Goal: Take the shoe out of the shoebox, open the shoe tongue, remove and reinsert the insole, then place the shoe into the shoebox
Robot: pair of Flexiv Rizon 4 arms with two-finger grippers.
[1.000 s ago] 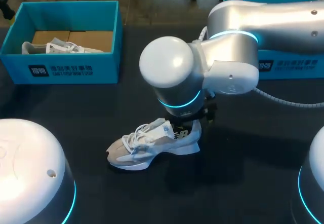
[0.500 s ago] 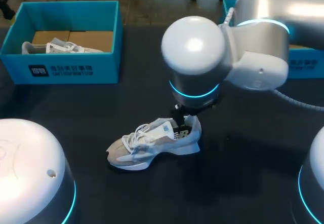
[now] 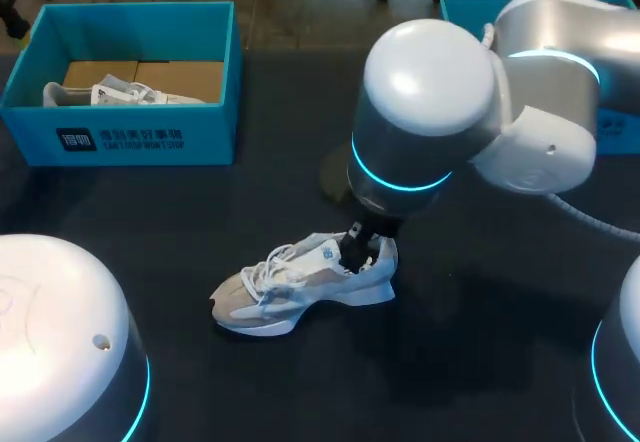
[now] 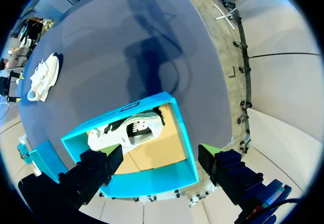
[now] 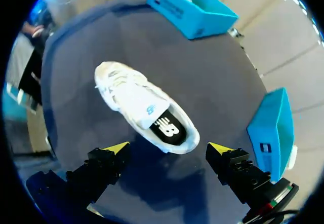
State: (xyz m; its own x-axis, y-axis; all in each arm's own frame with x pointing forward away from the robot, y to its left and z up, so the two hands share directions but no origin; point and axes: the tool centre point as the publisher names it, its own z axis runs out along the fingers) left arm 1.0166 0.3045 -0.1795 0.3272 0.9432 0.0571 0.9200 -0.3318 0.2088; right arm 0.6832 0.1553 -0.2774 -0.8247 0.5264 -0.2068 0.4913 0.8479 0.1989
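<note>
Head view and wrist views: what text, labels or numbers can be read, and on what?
Left shoebox front wall: white print, too small to quote reliably.
Shoe tongue tag: blurred, unreadable.
Insole: white logo mark, no legible words.
Right shoebox wall: label too small to read.

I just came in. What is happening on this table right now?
The right gripper hangs open just over the heel of a white sneaker that lies on the table, with the dark insole inside it. The left gripper, also open, is above the blue shoebox, which holds a second sneaker.
</note>
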